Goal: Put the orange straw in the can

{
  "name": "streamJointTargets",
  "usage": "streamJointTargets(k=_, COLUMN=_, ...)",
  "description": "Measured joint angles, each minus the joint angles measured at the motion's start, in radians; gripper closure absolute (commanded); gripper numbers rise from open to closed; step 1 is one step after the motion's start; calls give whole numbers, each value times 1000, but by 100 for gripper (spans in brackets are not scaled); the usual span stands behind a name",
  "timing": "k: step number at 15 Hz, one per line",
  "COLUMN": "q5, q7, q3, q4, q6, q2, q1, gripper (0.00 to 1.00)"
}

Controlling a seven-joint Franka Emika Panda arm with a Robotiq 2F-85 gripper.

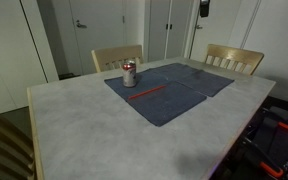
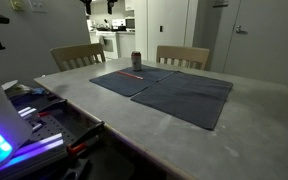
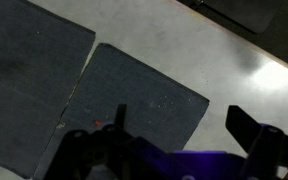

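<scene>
The can (image 1: pixel 129 73), silver with a red band, stands upright on the far left part of the blue-grey mats (image 1: pixel 174 95); it also shows in an exterior view (image 2: pixel 136 60). The orange straw (image 1: pixel 146 92) lies flat on the mat just in front of the can, and appears as a short red line in an exterior view (image 2: pixel 132 73). My gripper (image 3: pixel 184 125) hangs high above the table with its fingers wide apart and nothing between them. It shows as a dark shape at the top edge of both exterior views (image 1: pixel 203 8) (image 2: pixel 101 5). The wrist view shows mostly mats and bare tabletop, with my fingers and a small red bit of the straw.
The grey table (image 1: pixel 74 125) has two wooden chairs (image 1: pixel 117 57) (image 1: pixel 234 58) at its far side. A second mat (image 2: pixel 189 98) lies beside the first. Lit equipment and tools (image 2: pixel 29 125) sit beside the table's near edge.
</scene>
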Motion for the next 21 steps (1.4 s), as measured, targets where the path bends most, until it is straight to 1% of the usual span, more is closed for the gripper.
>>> streamJointTargets(k=2, q5=-15, q7=-12, q3=6, q4=0, q6=15, q2=-2, q1=1, gripper=0)
streamJointTargets(k=7, q5=-180, q7=-109, q3=45, q4=-6, q6=61, q2=31, q1=8, gripper=0)
streamJointTargets(k=9, q5=-228, q7=-173, q3=50, q4=-8, q6=119, q2=43, q1=9, gripper=0)
streamJointTargets(k=11, q5=-260, q7=-248, q3=45, q4=-8, q6=206, q2=62, q1=8, gripper=0)
streamJointTargets(k=13, q5=-264, q7=-346, q3=30, q4=-7, q6=281, q2=86, q1=6, gripper=0)
streamJointTargets(k=15, q5=-261, q7=-448, q3=14, q4=4, q6=325, q2=118, q1=2, gripper=0)
streamJointTargets(k=17, q5=-243, q7=-568, q3=-3, q4=25, q6=349, q2=157, q1=-3, gripper=0)
streamJointTargets(k=19, q5=-200, q7=-712, q3=-15, q4=57, q6=354, q2=207, q1=-12, gripper=0)
streamJointTargets(k=20, q5=-181, q7=-761, q3=-18, q4=76, q6=354, q2=234, q1=-17, gripper=0)
streamJointTargets(k=21, q5=-176, q7=-783, q3=-18, q4=93, q6=354, q2=257, q1=-20, gripper=0)
